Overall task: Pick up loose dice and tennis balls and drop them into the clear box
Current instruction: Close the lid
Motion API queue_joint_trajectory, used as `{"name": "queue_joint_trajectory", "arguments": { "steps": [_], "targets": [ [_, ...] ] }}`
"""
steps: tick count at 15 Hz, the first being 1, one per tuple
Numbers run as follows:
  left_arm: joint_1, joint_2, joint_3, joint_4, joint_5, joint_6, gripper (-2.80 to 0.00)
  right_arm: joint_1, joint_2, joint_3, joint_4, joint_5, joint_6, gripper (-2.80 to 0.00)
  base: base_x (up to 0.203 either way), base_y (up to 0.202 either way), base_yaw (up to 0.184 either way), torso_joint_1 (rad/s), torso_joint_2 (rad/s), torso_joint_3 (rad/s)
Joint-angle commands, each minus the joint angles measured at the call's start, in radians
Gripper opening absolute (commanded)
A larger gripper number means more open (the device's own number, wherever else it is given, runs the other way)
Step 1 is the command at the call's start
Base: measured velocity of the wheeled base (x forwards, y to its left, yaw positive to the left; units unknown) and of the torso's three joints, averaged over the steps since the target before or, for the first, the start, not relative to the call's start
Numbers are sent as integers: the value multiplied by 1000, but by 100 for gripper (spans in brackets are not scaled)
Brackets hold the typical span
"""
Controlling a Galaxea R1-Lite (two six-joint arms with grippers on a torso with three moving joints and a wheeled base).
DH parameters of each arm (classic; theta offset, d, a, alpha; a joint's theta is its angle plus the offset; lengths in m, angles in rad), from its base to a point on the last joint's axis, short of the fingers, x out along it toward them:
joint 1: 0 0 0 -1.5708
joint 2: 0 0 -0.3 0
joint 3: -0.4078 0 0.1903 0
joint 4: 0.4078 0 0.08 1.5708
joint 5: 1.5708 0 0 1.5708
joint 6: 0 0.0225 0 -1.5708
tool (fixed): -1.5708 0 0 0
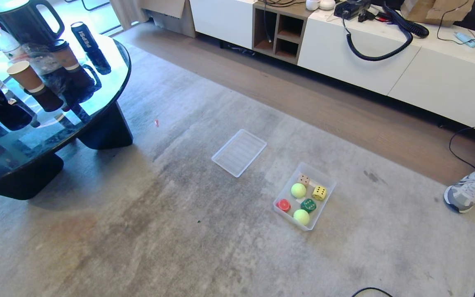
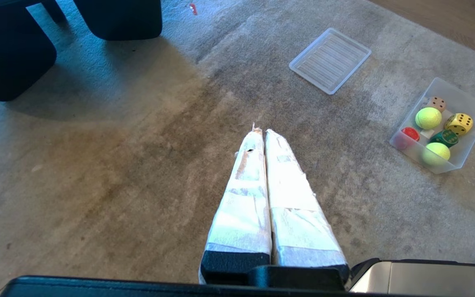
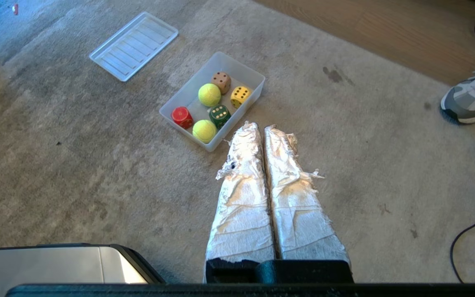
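Grey carpet (image 1: 159, 231) covers most of the floor, worn brownish at about 7 o'clock from the middle of the head view. Neither arm reaches into that view. From the wrist cameras, the left gripper (image 2: 261, 131) and the right gripper (image 3: 259, 126) both hang over bare carpet, tape-wrapped jaws pressed together and holding nothing, each aimed forward and down in what looks like a parked pose.

Nearest the robot among the task's things, at roughly 4 o'clock from the centre, sits the clear box (image 1: 328, 182) on the carpet. Everything seems to be in it already: two tennis balls (image 1: 298, 190), one near the middle and one at the near end, plus the red die (image 1: 283, 204), the dark green die (image 1: 308, 205), the yellow die (image 1: 319, 192) and the beige die (image 1: 303, 180) at the far end. I can spot no loose piece on the carpet, so I'd judge the collecting done; the sensible thing now is a careful look round the floor before calling it finished, with the arms kept tucked.

Just beyond, toward 10 o'clock from the box, lies the flat ribbed lid (image 1: 239, 152). At 10 o'clock stands the dark glass worktop (image 1: 109, 88) with cups, bottles and a Pepsi can (image 1: 90, 47). A person's sneaker (image 1: 466, 192) rests at 3 o'clock, and a white cabinet (image 1: 386, 62) lines the far wall.
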Motion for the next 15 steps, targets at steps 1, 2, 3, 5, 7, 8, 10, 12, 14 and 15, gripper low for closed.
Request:
{"name": "queue_joint_trajectory", "arguments": {
  "steps": [1, 2, 3, 5, 7, 8, 10, 12, 14, 15],
  "targets": [
    [0, 0, 0, 0, -1, 1, -280, 0, 0, 0, 0, 1, -8, -280, 0, 0, 0, 0, 0, 0],
    [0, 0, 0, 0, 0, -1, -280, 0, 0, 0, 0, 1, -6, -280, 0, 0, 0, 0, 0, 0],
    [0, 0, 0, 0, 2, -5, -280, 0, 0, 0, 0, 1, -7, -280, 0, 0, 0, 0, 0, 0],
    [0, 0, 0, 0, 2, -3, -280, 0, 0, 0, 0, 1, -8, -280, 0, 0, 0, 0, 0, 0],
    [0, 0, 0, -2, 0, 0, -280, 0, 0, 0, 0, 1, -7, -280, 0, 0, 0, 0, 0, 0],
    [0, 0, 0, -2, 0, -1, -280, 0, 0, -1, 2, 3, -8, -280, 0, 0, 0, 0, 0, 0],
    [0, 0, 0, -2, 0, 0, -280, 0, 0, -1, 2, 0, -7, -280, 0, 0, 0, 0, 0, 0],
    [0, 0, 0, -2, 0, -2, -280, 0, 2, -3, 9, 0, 0, -280, 0, 0, 0, 0, 0, 0],
    [0, 0, 0, -2, 0, 0, -280, 1, 2, -3, 9, 0, 0, -280, 0, 0, 0, 10, -82, -61],
    [0, 0, 0, -2, 0, 1, -280, 0, 2, -3, 9, -2, 0, -280, 0, 0, 0, 36, -167, -119]
  ]
}}
